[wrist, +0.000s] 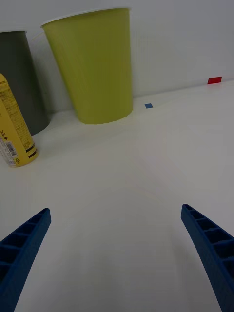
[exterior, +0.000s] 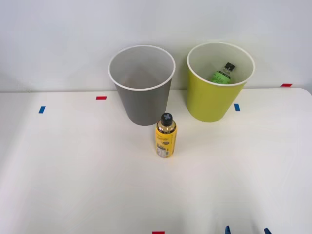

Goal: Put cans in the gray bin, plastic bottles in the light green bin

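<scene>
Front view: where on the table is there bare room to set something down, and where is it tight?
Bare: the wide stretch of table left of the yellow-label bottle, and the near strip between that bottle and the open right pincer. Tight: the bottle stands close before the gray bin, and the light green bin sits just beside.

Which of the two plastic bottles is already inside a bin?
The green-label bottle: it lies inside the light green bin. The yellow-label bottle stands upright on the table, in front of the gray bin.
</scene>
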You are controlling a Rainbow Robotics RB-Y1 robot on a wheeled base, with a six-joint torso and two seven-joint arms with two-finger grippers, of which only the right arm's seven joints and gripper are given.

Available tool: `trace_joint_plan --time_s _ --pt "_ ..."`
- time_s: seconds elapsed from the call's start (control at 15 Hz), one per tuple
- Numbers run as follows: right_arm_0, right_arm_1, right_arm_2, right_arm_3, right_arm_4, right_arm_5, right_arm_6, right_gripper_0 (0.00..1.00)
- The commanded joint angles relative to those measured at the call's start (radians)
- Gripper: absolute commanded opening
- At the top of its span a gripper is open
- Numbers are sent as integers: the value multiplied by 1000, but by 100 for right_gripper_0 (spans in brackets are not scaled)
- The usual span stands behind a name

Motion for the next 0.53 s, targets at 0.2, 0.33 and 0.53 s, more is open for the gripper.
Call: trace_joint_plan --time_s 0.2,0.33,0.53 --pt "0 0 0 0 0 0 0 92" --pt "0 0 0 0 0 0 0 93" --pt "0 0 0 0 0 0 0 92"
